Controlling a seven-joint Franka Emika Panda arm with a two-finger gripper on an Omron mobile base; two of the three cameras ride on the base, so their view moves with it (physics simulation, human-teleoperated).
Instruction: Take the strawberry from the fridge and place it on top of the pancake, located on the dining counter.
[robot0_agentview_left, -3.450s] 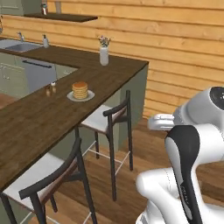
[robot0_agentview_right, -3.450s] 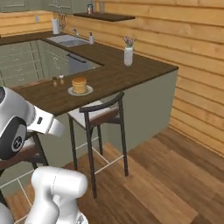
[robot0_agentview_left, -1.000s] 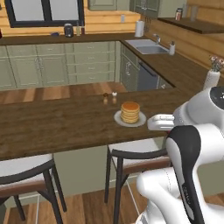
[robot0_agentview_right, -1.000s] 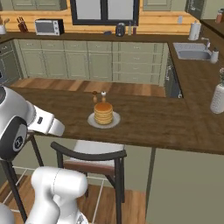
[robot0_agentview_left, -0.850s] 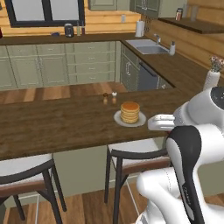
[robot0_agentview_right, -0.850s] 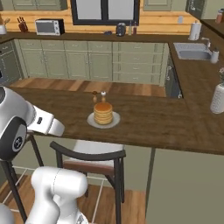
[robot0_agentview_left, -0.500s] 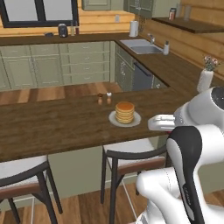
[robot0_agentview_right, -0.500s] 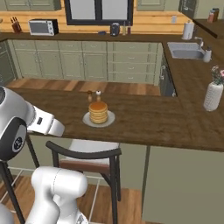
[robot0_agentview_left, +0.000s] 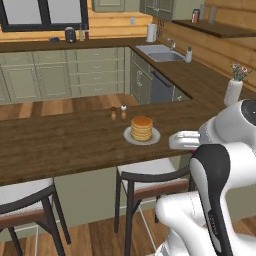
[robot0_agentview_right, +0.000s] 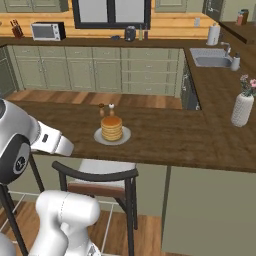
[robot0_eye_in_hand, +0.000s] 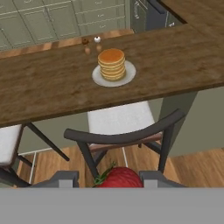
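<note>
Strawberry (robot0_eye_in_hand: 117, 178) sits right between your hand's (robot0_eye_in_hand: 109, 179) two finger tips, at the bottom of the hand view; the fingers are well apart, clamped on it. The pancake (robot0_eye_in_hand: 112, 64) stack on its pale plate (robot0_eye_in_hand: 129, 74) lies well ahead of the hand, near the table's (robot0_eye_in_hand: 43, 87) near edge, above a dark-backed stool (robot0_eye_in_hand: 124, 135). Two small shakers (robot0_agentview_left: 117, 113) stand just behind the plate. Your base views add the sink (robot0_agentview_right: 212, 61) and a flower vase (robot0_agentview_right: 242, 107) toward the table's right end.
</note>
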